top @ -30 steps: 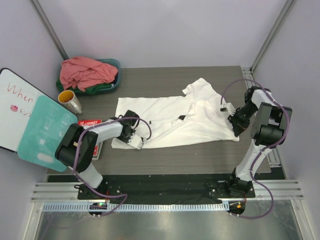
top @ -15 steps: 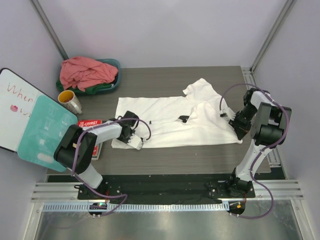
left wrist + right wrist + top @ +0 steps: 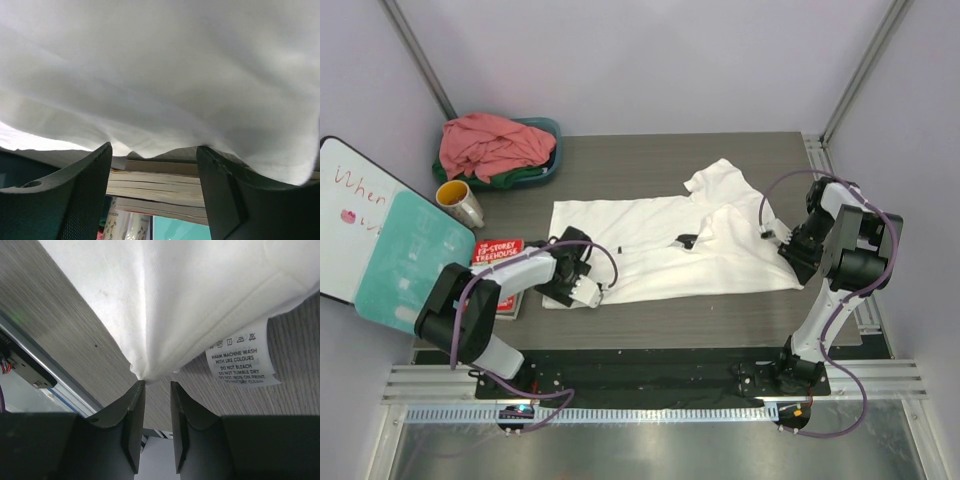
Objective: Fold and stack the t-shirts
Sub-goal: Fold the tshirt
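Shows left gripper (image 3: 154, 150) with jaws wide apart, gripping nothing, the white shirt's (image 3: 660, 250) loose edge draped just ahead of the fingers. Shows right gripper (image 3: 157, 385) with jaws slightly apart, a narrow gap between them, and a corner of the shirt right at their tips, not pinched. Beside that corner, a care label (image 3: 242, 360) flat on the table (image 3: 720, 160).

From above: white shirt spread across the table's middle between the 2 grippers, rumpled toward its right end. Just left of it, a book (image 3: 500, 250). In the far left corner, pink shirt (image 3: 490, 145) heaped over green shirt (image 3: 525, 178) in a basin (image 3: 550, 128), with a mug (image 3: 460, 203) near.
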Controlling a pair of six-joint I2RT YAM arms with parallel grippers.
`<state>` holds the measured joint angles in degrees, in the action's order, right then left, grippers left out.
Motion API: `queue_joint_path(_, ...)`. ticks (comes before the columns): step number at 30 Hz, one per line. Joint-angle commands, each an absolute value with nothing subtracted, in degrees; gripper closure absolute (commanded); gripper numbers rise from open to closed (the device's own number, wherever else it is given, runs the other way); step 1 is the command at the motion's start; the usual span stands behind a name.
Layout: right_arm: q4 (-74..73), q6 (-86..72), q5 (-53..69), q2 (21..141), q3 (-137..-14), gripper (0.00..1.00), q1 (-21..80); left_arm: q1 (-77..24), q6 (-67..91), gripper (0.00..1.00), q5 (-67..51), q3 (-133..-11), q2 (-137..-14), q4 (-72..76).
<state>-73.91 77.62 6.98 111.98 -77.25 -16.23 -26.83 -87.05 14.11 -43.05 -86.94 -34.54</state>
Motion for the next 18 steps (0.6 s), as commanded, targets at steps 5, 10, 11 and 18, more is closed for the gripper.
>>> queue_joint_path(5, -80.67, 79.10, 8.60, 106.61, -86.56, 0.67, -16.08, -24.44, -85.08, 0.26, 13.18, -47.01, -82.79, -38.76)
queue_joint_path(10, -83.23, 75.86, 15.98, 110.81, -100.07, 0.67, -16.08, -22.41, -84.03, 0.21, 12.57, -53.87, -83.23, -36.31)
queue_joint_path(11, -82.54, 73.59, 17.56, 111.53, -101.85, 0.67, -16.08, -22.15, -83.94, 0.20, 12.31, -54.66, -83.67, -34.82)
queue_joint_path(18, -67.34, 59.01, 27.15, 119.44, -109.77, 0.99, -15.03, -18.64, -86.22, 0.84, 13.97, -58.53, -92.80, -22.96)
